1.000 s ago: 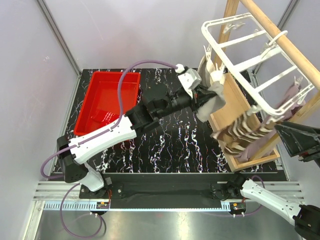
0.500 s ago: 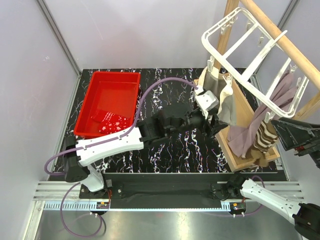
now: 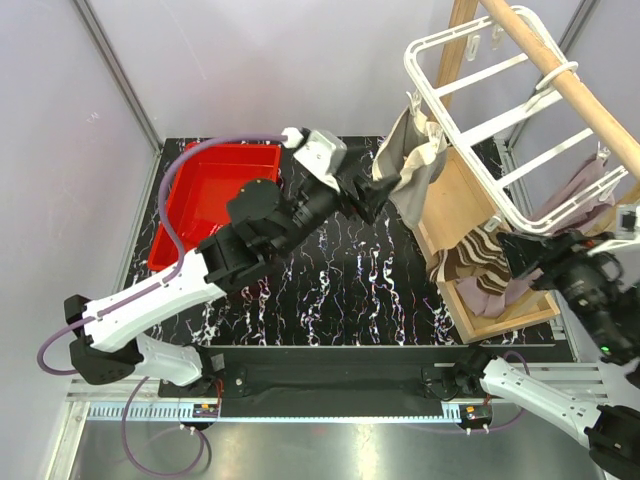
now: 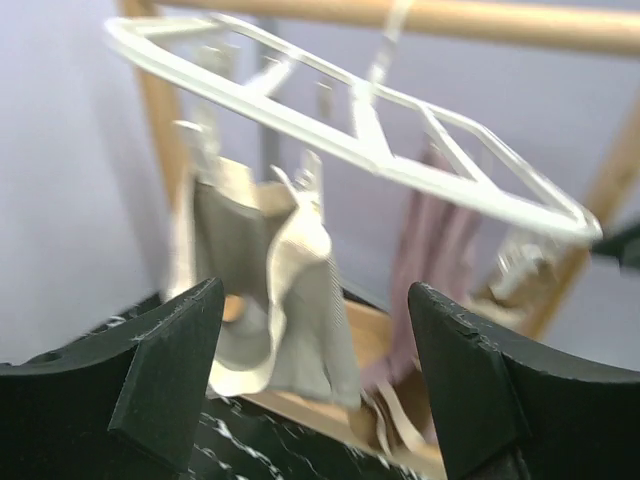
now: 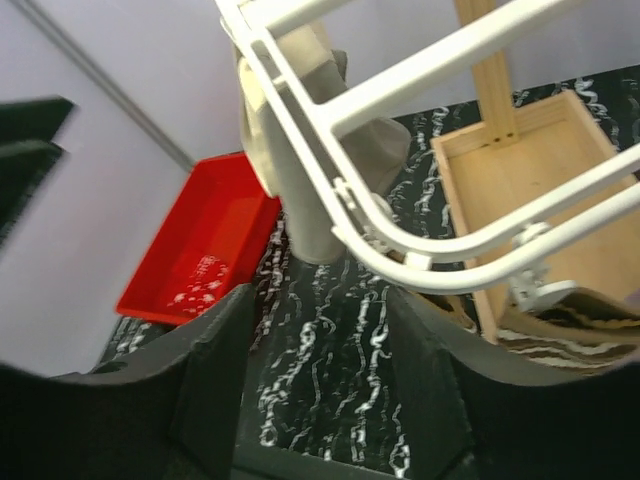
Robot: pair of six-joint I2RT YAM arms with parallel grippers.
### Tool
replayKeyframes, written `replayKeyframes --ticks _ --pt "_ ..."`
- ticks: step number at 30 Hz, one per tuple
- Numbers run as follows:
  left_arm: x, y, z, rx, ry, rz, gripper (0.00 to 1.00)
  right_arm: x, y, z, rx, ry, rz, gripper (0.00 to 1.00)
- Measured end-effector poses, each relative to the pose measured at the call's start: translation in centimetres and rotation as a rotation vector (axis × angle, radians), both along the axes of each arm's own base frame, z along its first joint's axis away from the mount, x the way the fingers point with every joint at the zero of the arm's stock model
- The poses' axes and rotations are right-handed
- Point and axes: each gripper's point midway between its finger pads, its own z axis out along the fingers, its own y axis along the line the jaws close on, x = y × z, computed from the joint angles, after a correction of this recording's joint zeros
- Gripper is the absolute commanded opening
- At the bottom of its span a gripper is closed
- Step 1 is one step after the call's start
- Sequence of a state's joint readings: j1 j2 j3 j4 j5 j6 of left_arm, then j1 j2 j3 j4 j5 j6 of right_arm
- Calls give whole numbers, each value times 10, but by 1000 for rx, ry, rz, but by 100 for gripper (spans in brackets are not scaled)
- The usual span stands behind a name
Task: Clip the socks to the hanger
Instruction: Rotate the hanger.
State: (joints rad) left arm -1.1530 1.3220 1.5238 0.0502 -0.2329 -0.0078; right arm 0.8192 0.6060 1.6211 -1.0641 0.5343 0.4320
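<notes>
The white hanger [image 3: 470, 120] hangs from a wooden pole [image 3: 570, 75]. A beige-grey sock [image 3: 410, 170] dangles from a clip at the hanger's left end. A brown-and-cream striped sock [image 3: 480, 255] and a mauve sock [image 3: 580, 185] hang at its right end. My left gripper [image 3: 377, 197] is open just left of the beige-grey sock [image 4: 290, 310], apart from it, with nothing between its fingers [image 4: 165, 370]. My right gripper [image 5: 320, 390] is open and empty below the hanger's rail [image 5: 400, 245], close to the striped sock [image 5: 570, 320]. A red speckled sock [image 5: 200, 280] lies in the tub.
A red plastic tub [image 3: 195, 195] stands at the back left of the black marbled table. The pole's wooden frame rests on an open wooden base [image 3: 480, 215] under the hanger, at the table's right side.
My left gripper has opened, let go of the beige-grey sock and pulled back to the left. The hanger has swung. My right gripper has come in under the hanger's near corner.
</notes>
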Motion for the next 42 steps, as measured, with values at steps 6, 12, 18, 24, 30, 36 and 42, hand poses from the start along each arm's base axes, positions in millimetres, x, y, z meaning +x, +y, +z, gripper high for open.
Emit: replayKeyframes --ticks 6,12,18,24,30,36,42 --pt "16 9 14 -76 2 63 80 29 8 -25 -50 20 -94 46" --pt "18 8 3 -82 42 77 80 54 32 -12 -92 -24 -91 50" --pt "22 19 -50 -3 129 127 80 96 85 3 -197 -45 -25 50" --pt "18 30 -100 58 211 143 74 130 162 22 -268 -66 167 61" --pt "2 11 -138 73 234 18 76 125 206 47 -281 -75 373 74" --pt "-7 -41 -167 74 218 -102 80 75 179 99 -164 -145 449 77" --pt "-22 -123 -188 100 199 -198 82 13 109 125 -69 -213 413 77"
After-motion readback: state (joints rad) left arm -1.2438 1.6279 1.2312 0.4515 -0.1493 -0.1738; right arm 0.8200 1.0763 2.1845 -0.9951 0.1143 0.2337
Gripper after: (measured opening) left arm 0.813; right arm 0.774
